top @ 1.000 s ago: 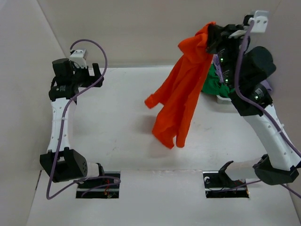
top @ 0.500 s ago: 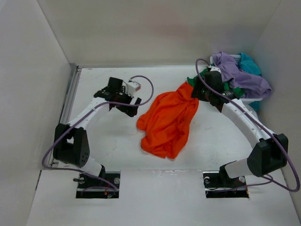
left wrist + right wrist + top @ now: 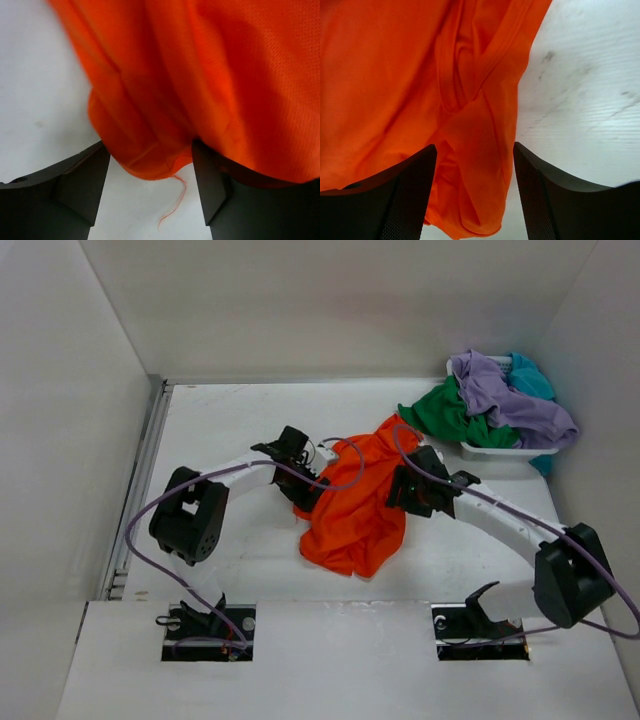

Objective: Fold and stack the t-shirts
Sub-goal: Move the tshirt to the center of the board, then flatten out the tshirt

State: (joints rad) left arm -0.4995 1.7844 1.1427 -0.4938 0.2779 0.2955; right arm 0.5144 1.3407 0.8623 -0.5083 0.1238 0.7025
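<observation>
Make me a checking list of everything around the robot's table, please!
Surface: white table, a few faint smudges.
Job's things: orange t-shirt crumpled mid-table; green t-shirt, lavender t-shirt and teal t-shirt heaped in the white basket, far right.
Clutter: nothing seen.
Grippers: left gripper open, an orange fold between its fingers; right gripper open over the orange shirt's right side.
Cables: purple cables loop along both arms.
Surroundings: plain white walls on three sides.
</observation>
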